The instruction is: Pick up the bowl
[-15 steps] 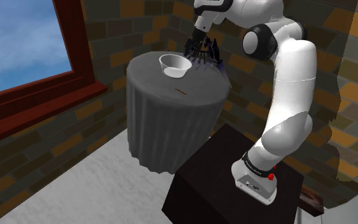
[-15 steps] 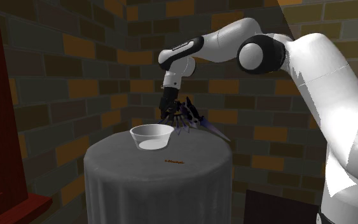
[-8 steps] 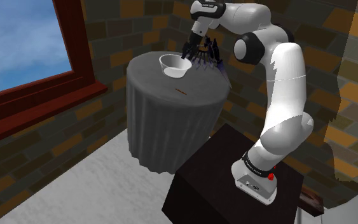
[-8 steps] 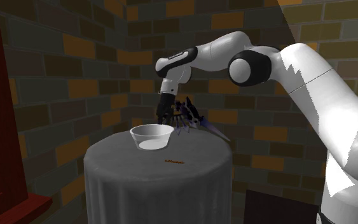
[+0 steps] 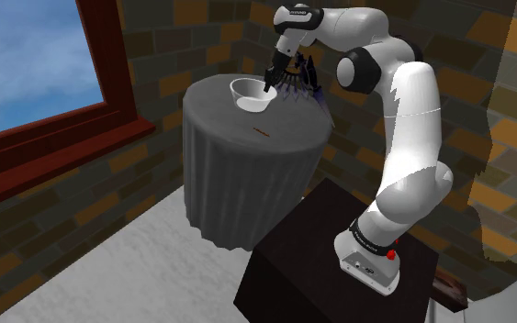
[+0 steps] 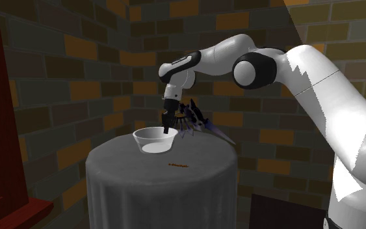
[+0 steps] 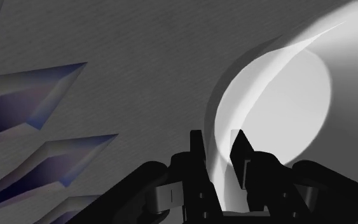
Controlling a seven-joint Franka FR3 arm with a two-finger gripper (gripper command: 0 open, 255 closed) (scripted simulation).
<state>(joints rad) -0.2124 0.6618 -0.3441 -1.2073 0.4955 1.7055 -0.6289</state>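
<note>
While the shoulder view takes in a window (image 5: 27,55) and the draped round table (image 5: 247,174), the wrist view shows dark spikes (image 7: 37,102) beside the gripper (image 7: 217,145). Its fingers are pinched narrowly on the rim of the white bowl (image 7: 279,95), which sits on the table.

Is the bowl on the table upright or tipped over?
Upright: the white bowl sits open side up on the round table, its rim level in both exterior views.
</note>
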